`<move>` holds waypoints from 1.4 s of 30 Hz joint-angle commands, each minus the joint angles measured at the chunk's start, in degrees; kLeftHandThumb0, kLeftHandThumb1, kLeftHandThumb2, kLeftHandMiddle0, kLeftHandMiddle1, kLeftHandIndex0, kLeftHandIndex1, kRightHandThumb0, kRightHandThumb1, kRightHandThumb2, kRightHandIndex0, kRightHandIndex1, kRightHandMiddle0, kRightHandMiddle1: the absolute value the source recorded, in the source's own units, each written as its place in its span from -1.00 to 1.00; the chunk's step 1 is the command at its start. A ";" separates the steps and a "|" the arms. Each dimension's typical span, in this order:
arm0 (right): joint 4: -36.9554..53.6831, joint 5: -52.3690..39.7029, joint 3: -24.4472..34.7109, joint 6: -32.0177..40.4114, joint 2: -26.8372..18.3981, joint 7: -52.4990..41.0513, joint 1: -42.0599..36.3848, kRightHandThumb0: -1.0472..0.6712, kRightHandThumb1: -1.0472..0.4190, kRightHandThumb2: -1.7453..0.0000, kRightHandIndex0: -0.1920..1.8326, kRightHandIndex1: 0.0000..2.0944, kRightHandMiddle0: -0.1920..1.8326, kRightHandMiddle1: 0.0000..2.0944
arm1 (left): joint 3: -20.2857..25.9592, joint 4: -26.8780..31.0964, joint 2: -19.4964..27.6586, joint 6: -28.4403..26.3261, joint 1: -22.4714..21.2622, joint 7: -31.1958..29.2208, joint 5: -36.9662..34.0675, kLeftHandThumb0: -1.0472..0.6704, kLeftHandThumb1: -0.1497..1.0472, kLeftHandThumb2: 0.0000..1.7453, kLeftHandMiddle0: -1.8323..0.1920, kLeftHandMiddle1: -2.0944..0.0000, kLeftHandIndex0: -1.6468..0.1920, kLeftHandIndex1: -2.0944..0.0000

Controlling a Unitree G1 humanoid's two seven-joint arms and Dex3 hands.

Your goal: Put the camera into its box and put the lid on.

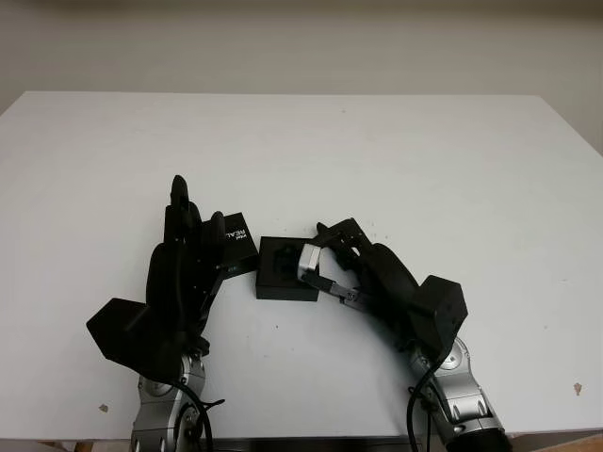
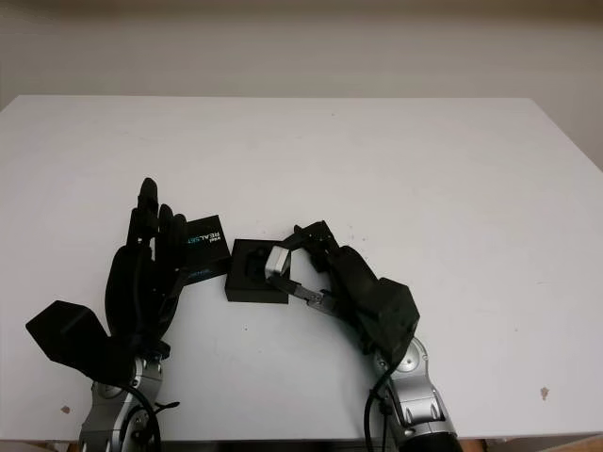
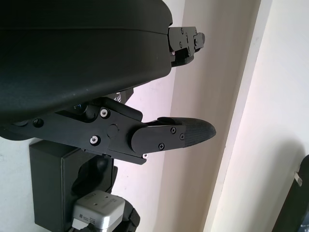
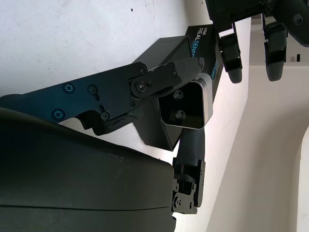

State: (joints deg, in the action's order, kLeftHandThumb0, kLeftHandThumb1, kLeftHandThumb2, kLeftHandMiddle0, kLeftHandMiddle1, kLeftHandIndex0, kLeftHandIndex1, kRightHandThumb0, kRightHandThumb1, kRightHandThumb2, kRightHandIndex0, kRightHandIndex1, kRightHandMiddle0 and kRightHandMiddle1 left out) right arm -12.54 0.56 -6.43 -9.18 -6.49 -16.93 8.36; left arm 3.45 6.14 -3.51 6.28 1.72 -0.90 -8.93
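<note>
Your right hand (image 1: 332,266) pinches the small silver camera (image 1: 310,257) between its fingers, holding it at the right-hand edge of the open black box (image 1: 285,270), partly over the moulded cavity and seemingly not yet seated. On the far side of the box from that hand, its lid (image 1: 237,250), the one with white lettering, lies flat on the white table (image 1: 396,151), just beside the box and under the fingertips of your left hand (image 1: 188,254), which holds nothing, its fingers extended rather than curled.

The danger is a crooked release: the camera looks tilted against the box's rim, so letting go now could leave it jammed on the edge or tumbling onto the table. Pressing down off-centre could also shove the light box sideways into the lid. And a camera sitting proud would stop the lid closing.
</note>
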 commanded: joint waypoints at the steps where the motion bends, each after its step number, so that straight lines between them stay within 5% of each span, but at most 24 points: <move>1: 3.57 0.19 0.04 2.87 -0.86 -0.02 0.28 -0.24 -1.00 0.87 -0.70 -0.89 -0.83 0.82 | -0.35 -0.69 -0.42 0.32 -0.36 -0.21 -0.05 -0.40 1.00 -0.51 0.86 0.95 0.89 0.95; 8: 13.84 -4.10 3.57 15.55 -5.45 -4.45 8.50 -0.20 -0.99 0.91 -0.66 -0.87 -0.76 0.76 | -0.56 -0.77 -1.03 0.31 -0.19 0.30 0.13 -0.40 1.00 -0.52 0.86 0.95 0.88 0.95; 20: 12.80 -8.83 4.66 29.67 -14.83 -15.34 23.11 -0.21 -0.85 0.96 -0.57 -0.82 -0.47 0.60 | -1.77 -0.46 -1.73 0.44 0.01 1.75 0.58 -0.39 1.00 -0.52 0.85 0.95 0.87 0.94; 30: 9.21 -2.60 -2.20 27.64 -19.40 -22.65 26.99 -0.29 -0.83 0.94 -0.52 -0.83 -0.41 0.57 | -2.82 -0.98 -1.88 1.11 -0.48 2.49 0.99 -0.36 1.00 -0.51 0.86 0.95 0.88 0.95; 42: 5.45 2.40 -5.30 19.13 -18.11 -22.42 26.56 -0.25 -0.81 0.94 -0.49 -0.83 -0.38 0.58 | -3.37 -0.81 -2.13 0.68 -0.78 3.50 0.93 -0.36 1.00 -0.52 0.85 0.95 0.87 0.94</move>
State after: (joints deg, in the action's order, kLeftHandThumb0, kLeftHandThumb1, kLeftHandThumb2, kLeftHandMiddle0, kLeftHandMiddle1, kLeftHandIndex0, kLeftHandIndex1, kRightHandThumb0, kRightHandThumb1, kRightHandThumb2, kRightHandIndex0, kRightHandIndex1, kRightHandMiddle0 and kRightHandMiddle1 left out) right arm -6.94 2.64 -11.53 11.01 -25.07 -39.80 34.06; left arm 0.70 5.75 -3.80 7.09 1.28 2.42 -7.85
